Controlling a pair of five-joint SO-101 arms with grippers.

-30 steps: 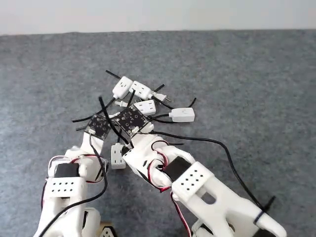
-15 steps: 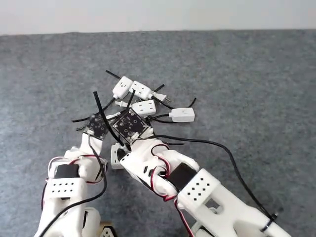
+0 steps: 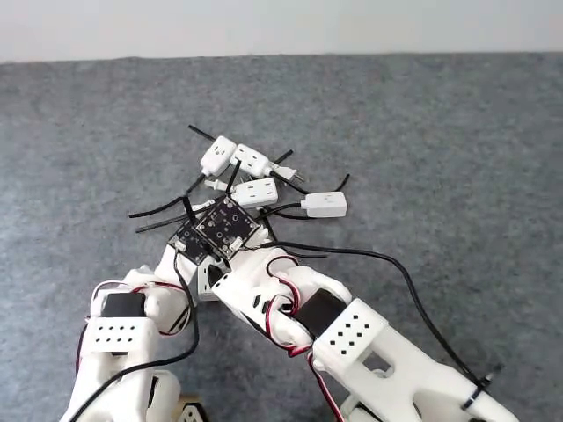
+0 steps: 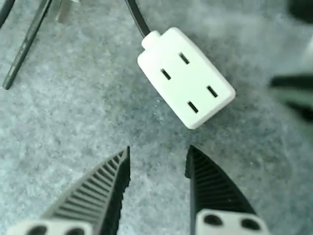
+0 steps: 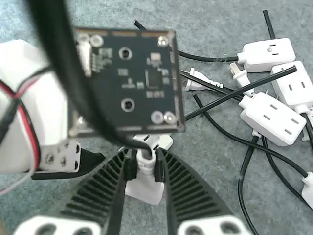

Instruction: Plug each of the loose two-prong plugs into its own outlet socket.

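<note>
Left gripper [image 4: 157, 149]: jaws stand well apart and hold nothing, with only grey carpet [image 4: 58, 122] between the ribbed fingers [image 4: 105, 186]. A white socket [image 4: 186, 78] lies flat on the carpet just ahead of the fingertips and clear of them. Its slotted face is up, its body is angled across the jaw line, and its black cord [image 4: 137, 14] leaves the end farther from the jaws. Right gripper [image 5: 144, 154]: jaws are parted by a narrow gap only, and they pinch the white neck of a plug above the carpet, with its black cord rising from it and the same socket [image 5: 144, 191] lying apart below. The left wrist view shows nothing resting on the socket. Directly beyond the right jaws sits the black circuit board [image 5: 127, 81] on the left wrist. Off to one side of the right jaws, well apart, lie further sockets [image 5: 274, 117] and two loose plugs [image 5: 203, 82] among crossed cords, none mated. Pose, high view: the left arm [image 3: 114, 330] and right arm [image 3: 352, 330] both reach forward and lean together, wrists side by side, with the socket [image 3: 208, 280] partly covered between them.
</note>
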